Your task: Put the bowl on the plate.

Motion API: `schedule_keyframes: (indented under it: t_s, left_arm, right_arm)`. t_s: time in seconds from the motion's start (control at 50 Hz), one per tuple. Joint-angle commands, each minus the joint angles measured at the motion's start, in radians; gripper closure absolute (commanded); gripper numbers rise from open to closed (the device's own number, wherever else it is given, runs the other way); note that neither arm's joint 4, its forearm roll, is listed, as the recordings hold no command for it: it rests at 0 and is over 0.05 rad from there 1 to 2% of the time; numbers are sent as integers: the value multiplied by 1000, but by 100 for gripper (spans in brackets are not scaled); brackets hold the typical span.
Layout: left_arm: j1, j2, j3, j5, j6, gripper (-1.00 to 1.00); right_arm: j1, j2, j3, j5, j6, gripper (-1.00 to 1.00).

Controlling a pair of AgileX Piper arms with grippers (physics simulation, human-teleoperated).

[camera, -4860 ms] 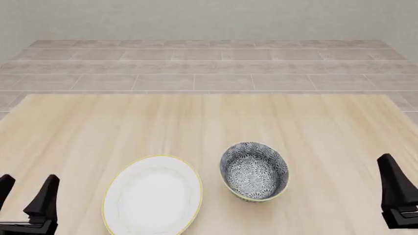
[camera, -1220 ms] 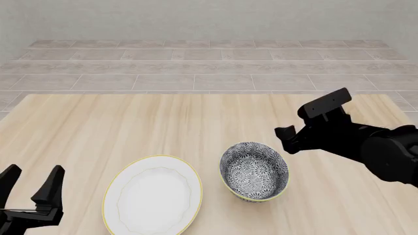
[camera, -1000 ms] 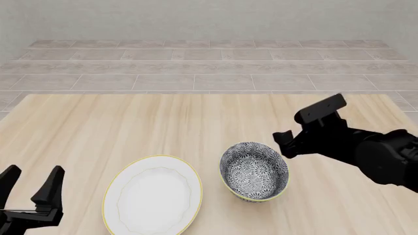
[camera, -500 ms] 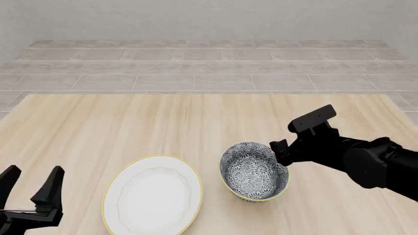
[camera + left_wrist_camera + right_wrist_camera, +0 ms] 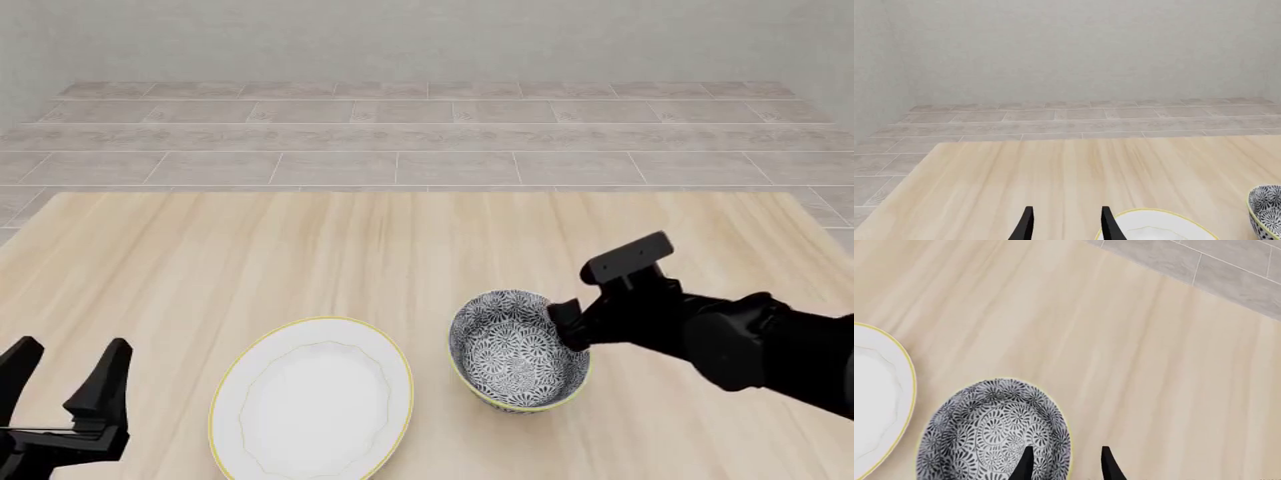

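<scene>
Two grippers appear in the front view: my left gripper (image 5: pixel 64 385) at the lower left corner of the frame, my right gripper (image 5: pixel 567 325) at centre right, on the right-hand rim of the bowl (image 5: pixel 518 350). The bowl stands upright on the table (image 5: pixel 267 250), lower centre of the frame, just beside the plate (image 5: pixel 312 400), which lies to its left; their rims are close, but a strip of bare wood separates them.

In the right wrist view my two fingertips (image 5: pixel 1026 465) straddle the bowl (image 5: pixel 994 432) wall, one prong over the patterned inside, the other over bare wood outside. My right jaws are parted, with the thin pale rim between them, and nothing is gripped yet. How far down the wall the tips reach is not visible.

In the left wrist view my left prongs (image 5: pixel 1026 227) are spread on empty air, low over the table; the plate (image 5: pixel 1161 227) edge shows beside them and a sliver of the bowl (image 5: pixel 1266 210) at the right edge.

The right arm is the nearer one by far. My judgement: the coming move turns on closing across the rim, then lifting and carrying the bowl toward the left of the front view, since the plate centre lies left and slightly lower. A round bowl offers no long axis; any point on the rim serves.
</scene>
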Motion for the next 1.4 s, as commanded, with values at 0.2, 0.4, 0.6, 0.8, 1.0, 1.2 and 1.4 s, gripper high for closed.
schedule_keyframes:
  t_s: [0.2,0.4,0.6,0.8,1.0,1.2,1.4]
  left_arm:
    - [2,-10,0,15,-2,-100]
    - [1,-8,0,14,0,-100]
    - [0,-3,0,10,2,-100]
    - [-1,-2,0,9,1,-100]
    - [-1,-1,0,9,3,-100]
    - [-1,-3,0,11,3,-100]
    - [-2,-1,0,7,3,-100]
  right_arm:
    - [0,45,22,-41,20,-100]
    - [0,61,31,-53,24,-100]
    - [1,78,36,-63,28,-100]
    - [-1,96,39,-73,26,-100]
    - [0,112,44,-87,28,-100]
    - [5,127,53,-99,32,-100]
    - [8,136,57,-105,37,-100]
